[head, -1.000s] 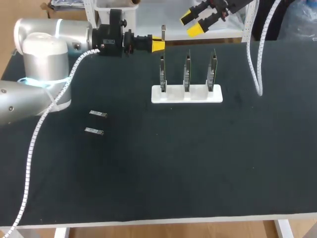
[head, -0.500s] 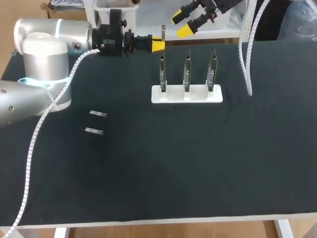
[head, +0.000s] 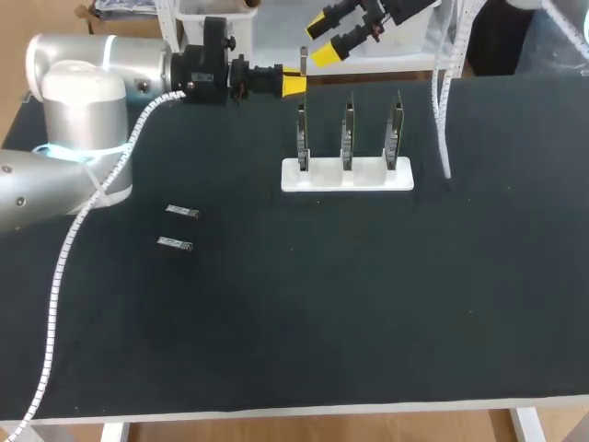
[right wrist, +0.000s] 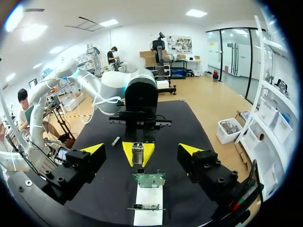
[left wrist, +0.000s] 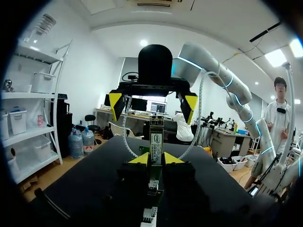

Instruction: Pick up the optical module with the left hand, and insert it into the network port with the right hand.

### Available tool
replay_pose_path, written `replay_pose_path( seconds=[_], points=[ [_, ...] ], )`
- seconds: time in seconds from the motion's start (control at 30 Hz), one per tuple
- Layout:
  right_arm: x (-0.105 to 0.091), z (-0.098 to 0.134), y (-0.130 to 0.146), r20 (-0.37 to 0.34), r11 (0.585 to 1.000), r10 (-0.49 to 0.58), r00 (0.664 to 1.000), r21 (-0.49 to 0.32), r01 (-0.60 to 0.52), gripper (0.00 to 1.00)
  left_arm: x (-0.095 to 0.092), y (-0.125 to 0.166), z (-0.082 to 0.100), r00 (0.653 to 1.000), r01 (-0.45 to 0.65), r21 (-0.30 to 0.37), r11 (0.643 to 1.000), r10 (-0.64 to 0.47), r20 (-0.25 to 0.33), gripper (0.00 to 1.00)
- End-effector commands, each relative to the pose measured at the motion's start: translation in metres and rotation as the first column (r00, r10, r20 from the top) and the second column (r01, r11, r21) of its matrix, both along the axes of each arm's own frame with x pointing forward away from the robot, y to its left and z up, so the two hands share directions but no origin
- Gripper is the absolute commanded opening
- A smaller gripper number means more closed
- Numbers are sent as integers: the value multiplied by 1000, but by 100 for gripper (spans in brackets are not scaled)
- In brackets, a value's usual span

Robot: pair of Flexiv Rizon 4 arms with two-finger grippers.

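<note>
1. Left gripper (head: 293,85) is closed on the optical module (head: 303,61), which is held in the air over the far edge of the table (head: 368,304).
2. Its long axis is seen upright, across the left fingers; which end is up cannot be told.
3. Right gripper (head: 342,35) stands open near the module and is not touching it.
4. Three upright boards (head: 348,133) in a white stand (head: 347,175) are placed near, below the module.
5. Picking up is judged done; the handover to the right gripper and the insertion into the network port are left
</note>
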State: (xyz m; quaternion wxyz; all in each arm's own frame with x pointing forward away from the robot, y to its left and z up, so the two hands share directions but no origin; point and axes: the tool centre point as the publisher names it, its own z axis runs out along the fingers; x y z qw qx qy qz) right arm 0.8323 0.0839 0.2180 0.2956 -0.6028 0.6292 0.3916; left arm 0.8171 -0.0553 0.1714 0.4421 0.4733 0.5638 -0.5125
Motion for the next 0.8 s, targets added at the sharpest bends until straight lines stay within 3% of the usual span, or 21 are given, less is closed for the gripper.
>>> replay_pose_path(
  seconds=[0.03,0.8],
  points=[
    [12,-1,3,-105,987,159,982,26,-157,100,1,0,0,1000,1,0,1000,-1,0,0],
    [10,-9,20,-150,982,190,970,28,-188,100,1,0,0,1000,1,0,1000,-1,0,0]
  ],
)
